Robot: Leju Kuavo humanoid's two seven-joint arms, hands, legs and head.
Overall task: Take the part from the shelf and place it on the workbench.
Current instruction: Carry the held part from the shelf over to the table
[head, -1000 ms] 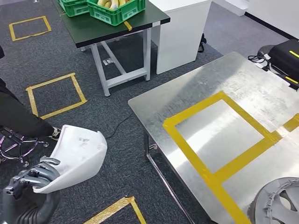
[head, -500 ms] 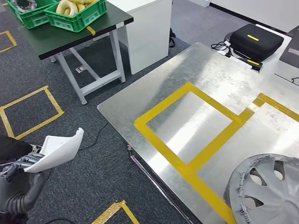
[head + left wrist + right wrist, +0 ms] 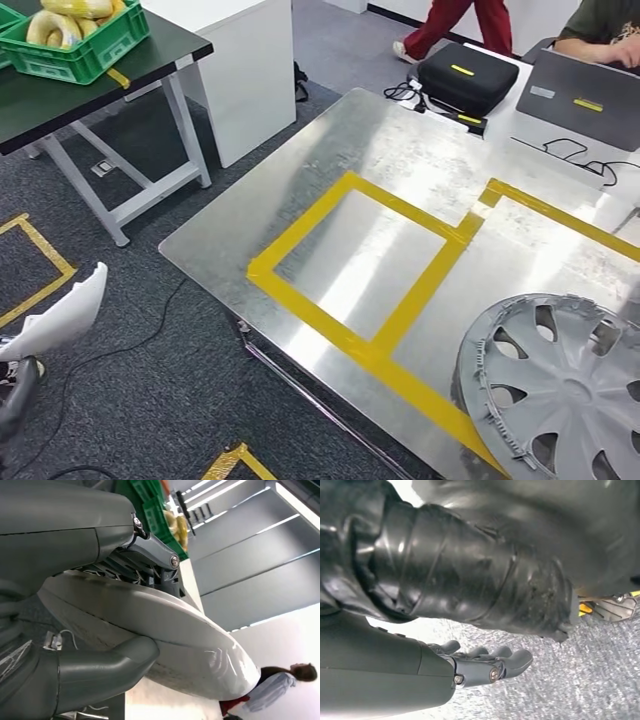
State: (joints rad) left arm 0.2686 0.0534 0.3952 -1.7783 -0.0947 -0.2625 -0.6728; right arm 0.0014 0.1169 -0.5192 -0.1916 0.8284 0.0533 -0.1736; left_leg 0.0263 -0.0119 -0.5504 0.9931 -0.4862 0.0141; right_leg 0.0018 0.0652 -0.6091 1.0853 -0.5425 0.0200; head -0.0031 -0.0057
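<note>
The part, a curved white plastic shell, is at the far left of the head view, over the dark carpet and left of the workbench. My left hand holds it from below. In the left wrist view the shell lies clamped between the thick thumb and the darker fingers. The workbench is a shiny metal table with yellow tape rectangles. My right hand hangs over the carpet with its fingers stretched out and nothing in it.
A grey hubcap lies on the bench's near right corner. A black case and a laptop sit beyond the bench, with people near them. At the far left are a black table, a green crate and a white cabinet.
The camera has swung right, so the whole scene slid left and the workbench fills more of the picture. The white shell stays in my left hand, now at the left edge.
</note>
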